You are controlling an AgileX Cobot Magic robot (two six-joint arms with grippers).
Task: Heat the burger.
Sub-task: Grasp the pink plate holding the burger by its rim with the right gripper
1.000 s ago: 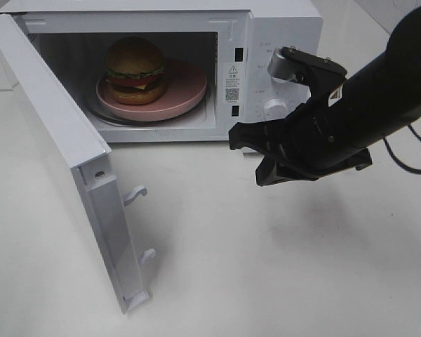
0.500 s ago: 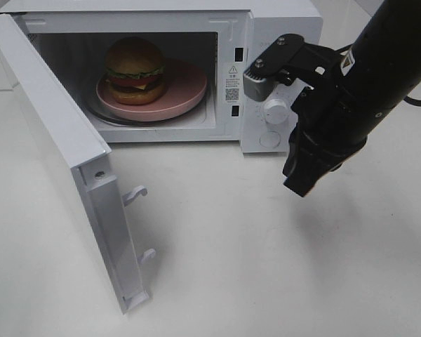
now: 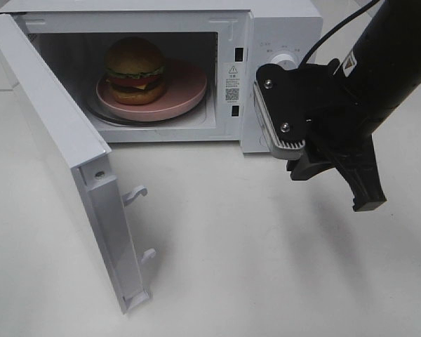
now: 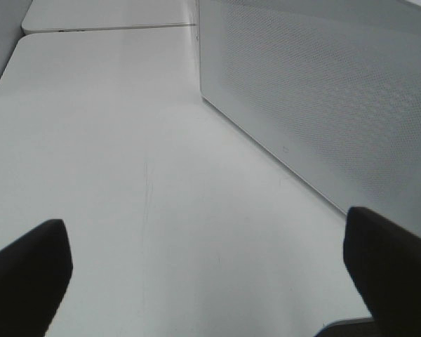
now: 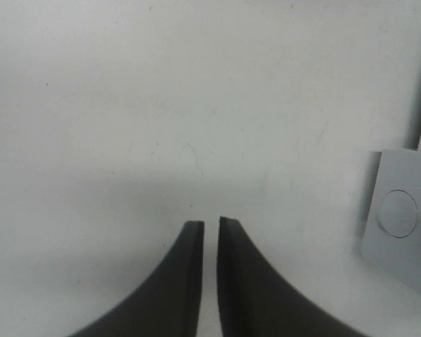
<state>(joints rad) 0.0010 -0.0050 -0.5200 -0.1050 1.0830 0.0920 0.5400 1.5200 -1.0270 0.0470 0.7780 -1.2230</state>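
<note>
Okay, burger (image 3: 134, 70) sits on a pink plate (image 3: 189, 90) inside the microwave (image 3: 281, 24), which stands along the worktop's far edge. Door (image 3: 49, 119) hangs wide open, swung out toward the near-left corner with its latch hooks (image 3: 135, 194) exposed. Heating can't start yet; closing the door looks like the next step, then the dial.

Right gripper (image 3: 368, 202) hangs tip-down just in front of the control panel, toward the far-right corner, and covers most of it. One knob (image 3: 284, 62) peeks out above the wrist. Its fingers (image 5: 186, 281) are almost together with a thin slit between them and nothing held. My guess is that it's posed to push or turn, not to grasp.

Left gripper (image 4: 209, 260) is spread wide and empty, low over the worktop (image 3: 266, 267) on the left side. It is beside a white perforated panel (image 4: 323, 91), likely the door's outer face, so it's well placed to push the door shut.

Worktop is plain white and matte, with faint scuffs in both wrist views. Little of the room shows beyond it.
</note>
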